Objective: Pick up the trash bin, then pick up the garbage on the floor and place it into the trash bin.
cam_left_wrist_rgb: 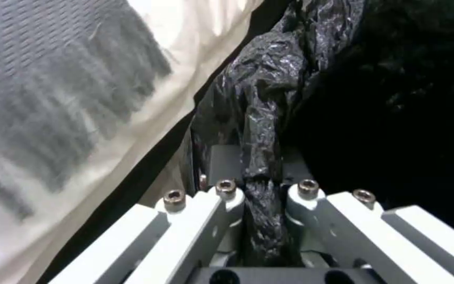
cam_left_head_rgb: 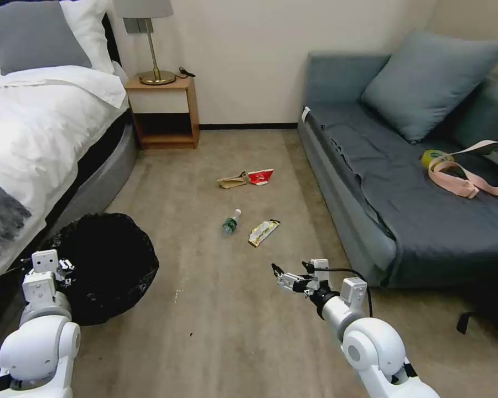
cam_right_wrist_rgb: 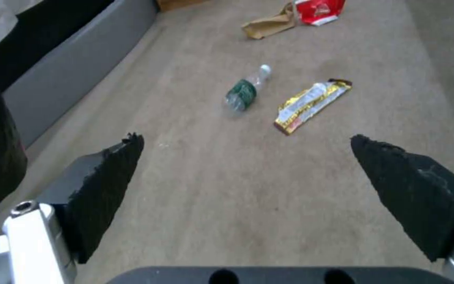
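The trash bin point(cam_left_head_rgb: 113, 265), wrapped in its crinkly black bag, is at the lower left beside the bed. My left gripper point(cam_left_head_rgb: 62, 266) is shut on the bunched bag at the bin's rim point(cam_left_wrist_rgb: 263, 118). On the carpet ahead lies the garbage: a clear bottle point(cam_left_head_rgb: 231, 221) with a green label, a yellow-white wrapper point(cam_left_head_rgb: 263, 232), a brown paper bag point(cam_left_head_rgb: 232, 180) and a red-and-white carton point(cam_left_head_rgb: 260, 176). My right gripper point(cam_left_head_rgb: 278, 275) hovers open above the floor, short of the bottle point(cam_right_wrist_rgb: 242, 92) and wrapper point(cam_right_wrist_rgb: 311, 104), with nothing between its fingers point(cam_right_wrist_rgb: 108, 173).
A bed point(cam_left_head_rgb: 33, 127) runs along the left, with a wooden nightstand point(cam_left_head_rgb: 163, 113) and lamp behind it. A grey-blue sofa point(cam_left_head_rgb: 404, 188) stands on the right, carrying a pink strap point(cam_left_head_rgb: 459, 177) and a yellow tape roll point(cam_left_head_rgb: 434, 157). Open carpet lies between them.
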